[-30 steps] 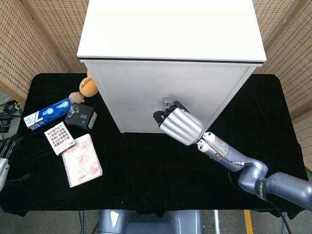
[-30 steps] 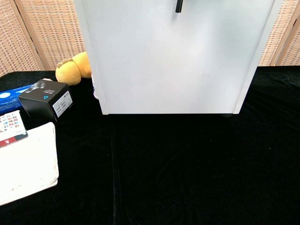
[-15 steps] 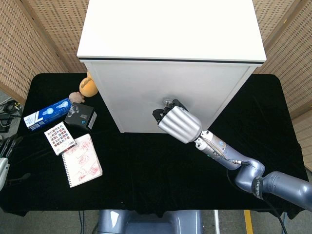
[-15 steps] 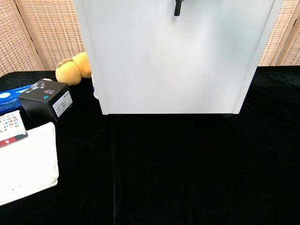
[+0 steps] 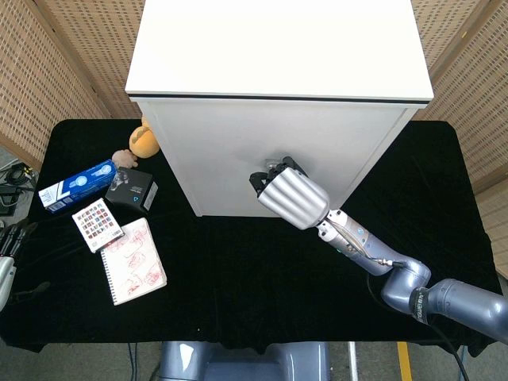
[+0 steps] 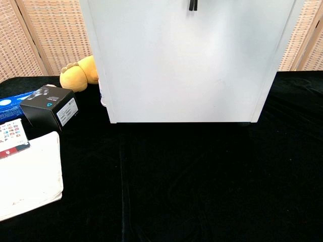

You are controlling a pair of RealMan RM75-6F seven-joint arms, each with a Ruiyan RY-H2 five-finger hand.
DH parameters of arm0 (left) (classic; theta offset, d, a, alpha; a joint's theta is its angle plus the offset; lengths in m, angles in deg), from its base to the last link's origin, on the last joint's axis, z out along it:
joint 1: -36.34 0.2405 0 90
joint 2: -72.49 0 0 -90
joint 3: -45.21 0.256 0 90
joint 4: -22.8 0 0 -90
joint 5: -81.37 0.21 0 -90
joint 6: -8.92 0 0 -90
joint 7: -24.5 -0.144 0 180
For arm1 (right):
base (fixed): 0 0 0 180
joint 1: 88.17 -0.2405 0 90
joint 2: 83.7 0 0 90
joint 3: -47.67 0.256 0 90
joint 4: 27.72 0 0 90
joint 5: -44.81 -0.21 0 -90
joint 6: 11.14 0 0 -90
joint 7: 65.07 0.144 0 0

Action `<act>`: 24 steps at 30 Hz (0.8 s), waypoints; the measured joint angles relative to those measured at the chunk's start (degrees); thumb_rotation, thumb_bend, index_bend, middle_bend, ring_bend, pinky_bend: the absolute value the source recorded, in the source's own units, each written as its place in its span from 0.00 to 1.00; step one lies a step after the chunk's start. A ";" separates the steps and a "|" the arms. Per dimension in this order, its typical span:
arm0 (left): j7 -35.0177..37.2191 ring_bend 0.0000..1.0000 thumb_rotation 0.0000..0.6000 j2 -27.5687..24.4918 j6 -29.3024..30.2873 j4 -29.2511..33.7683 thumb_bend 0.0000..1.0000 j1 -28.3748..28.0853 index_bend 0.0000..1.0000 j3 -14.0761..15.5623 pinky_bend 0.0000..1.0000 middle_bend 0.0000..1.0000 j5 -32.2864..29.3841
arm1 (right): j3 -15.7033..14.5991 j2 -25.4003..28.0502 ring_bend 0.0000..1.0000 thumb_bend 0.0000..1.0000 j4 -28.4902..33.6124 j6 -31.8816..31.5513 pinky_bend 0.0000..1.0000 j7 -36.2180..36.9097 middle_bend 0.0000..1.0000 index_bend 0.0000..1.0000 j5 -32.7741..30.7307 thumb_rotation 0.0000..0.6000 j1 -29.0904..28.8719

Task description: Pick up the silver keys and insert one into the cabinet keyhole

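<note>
The near part of the black-covered desk [image 6: 192,191] is seen in the chest view, with a white spiral notebook [image 5: 133,260] laid flat near its left front edge. Just behind the notebook a small patterned card [image 5: 98,225] is laid, and beyond that a black box [image 6: 49,107] is set next to a blue and white carton [image 5: 77,185].

At the far left edge of the head view the dark fingers and part of the silver-white back of the left robot hand [image 5: 11,238] are visible, beside the desk and apart from everything on it; whether the fingers are spread or closed cannot be told.

The right arm is stretched from the lower right across the desk toward the cabinet. The right robot hand [image 5: 292,197] is raised against the white cabinet [image 5: 278,159] front, its silver back turned to the camera and its fingers curled inward toward the door. The silver keys [image 5: 275,165] are glimpsed only as a small metallic piece just above the fingers, against the cabinet face; the grip itself is hidden behind the hand, so whether the keys are held cannot be told, and the keyhole is covered. In the chest view a dark fingertip is seen at the top edge against the door.

Farther back, a yellow plush toy [image 6: 78,73] is tucked beside the cabinet's left side, with woven screens [image 5: 48,63] standing behind.
</note>
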 measured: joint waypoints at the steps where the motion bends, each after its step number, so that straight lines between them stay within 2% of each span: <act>1: 0.01 0.00 1.00 -0.01 0.03 0.00 0.00 0.01 0.00 -0.01 0.00 0.00 0.01 | 0.04 0.03 1.00 0.56 0.09 0.12 1.00 -0.21 1.00 0.67 -0.09 1.00 -0.03; 7: 0.24 0.00 1.00 -0.11 0.08 0.00 0.00 0.04 0.00 0.01 0.00 0.00 0.05 | 0.18 0.36 1.00 0.41 1.10 0.62 1.00 -1.97 1.00 0.60 -0.67 1.00 0.00; 15: 0.49 0.00 1.00 -0.19 -0.05 -0.08 0.00 -0.03 0.00 0.02 0.00 0.00 0.09 | 0.53 0.72 1.00 0.41 2.17 -0.90 1.00 -3.14 1.00 0.61 -1.07 1.00 0.88; 24: 0.58 0.00 1.00 -0.23 0.16 -0.02 0.00 0.04 0.00 0.20 0.00 0.00 0.57 | 0.05 4.13 1.00 0.41 4.99 -4.96 1.00 -1.65 1.00 0.62 1.95 1.00 2.96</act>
